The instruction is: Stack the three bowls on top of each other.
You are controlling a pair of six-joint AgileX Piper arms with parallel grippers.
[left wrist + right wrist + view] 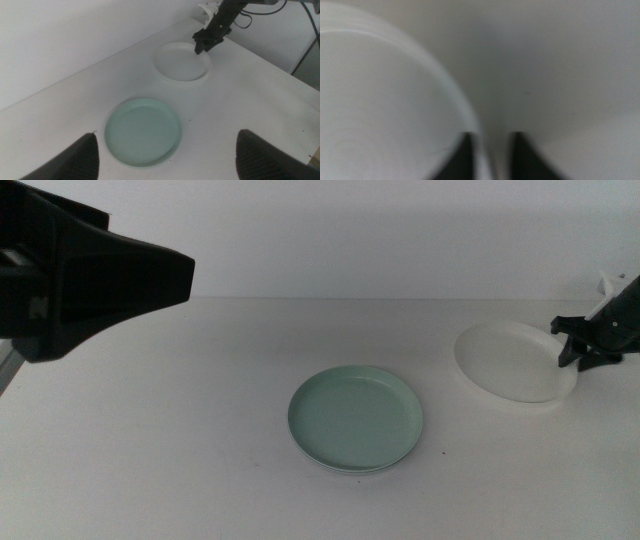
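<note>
- Two bowls show plainly on my middle view; under the mint green bowl (356, 418) a thin second rim peeks out at about 6 o'clock, though I cannot tell its colour or whether it is a third bowl.
- That mint green bowl sits near the middle of the white table (180, 470), upright.
- From it, the white bowl (512, 363) lies toward 2 o'clock, well apart, flat on the table.
- My right gripper (572, 348) is at the white bowl's 3 o'clock rim; in the right wrist view the rim runs down between the two dark jaws, which stand one on each side of it, clenched on the edge.
- My left gripper (167, 165) hangs raised at the table's 9 o'clock side, jaws spread wide and released, nothing between them; its view looks down over both bowls.
</note>
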